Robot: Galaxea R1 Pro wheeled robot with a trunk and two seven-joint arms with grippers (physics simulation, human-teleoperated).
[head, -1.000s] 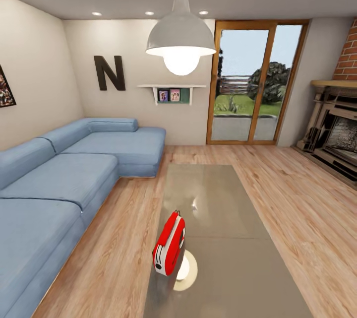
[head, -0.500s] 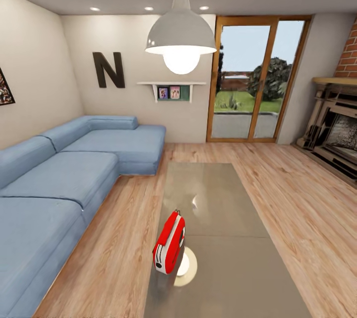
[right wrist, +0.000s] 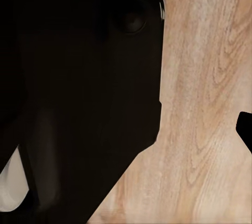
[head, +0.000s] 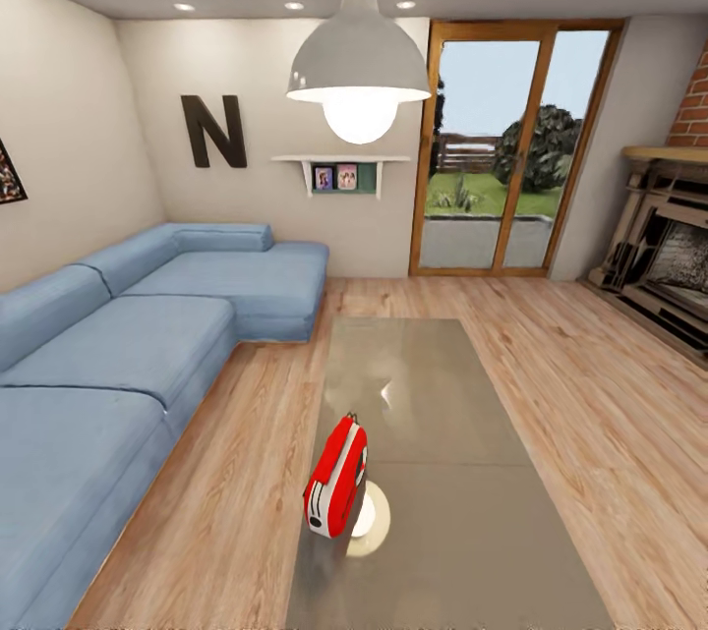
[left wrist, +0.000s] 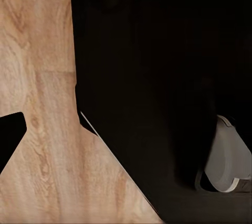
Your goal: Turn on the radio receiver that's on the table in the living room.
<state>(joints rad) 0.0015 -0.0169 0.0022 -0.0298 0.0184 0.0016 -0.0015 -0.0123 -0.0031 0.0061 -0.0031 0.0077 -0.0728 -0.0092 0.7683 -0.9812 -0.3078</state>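
Note:
The red radio receiver (head: 336,478) stands upright on the near left part of the long grey-beige table (head: 442,473), turned edge-on so its white-grey side band faces me; its thin wire handle sticks up on top. The living room spreads around it, with a blue sectional sofa (head: 118,355) to the left and a dark letter N (head: 212,131) on the beige wall. In the left wrist view a dark fingertip (left wrist: 10,140) pokes in over the wood floor. The right wrist view has a similar dark fingertip (right wrist: 245,129) at its edge. Whether either gripper is open is unclear.
A white pendant lamp (head: 360,70) hangs over the table and its glow reflects on the top beside the radio. A wood-framed glass door (head: 511,148) is at the back, a fireplace (head: 669,247) at the right. Light wood floor (head: 246,473) runs between sofa and table.
The whole head view has shifted slightly, so the camera has moved a little. The radio stays in place on the table.

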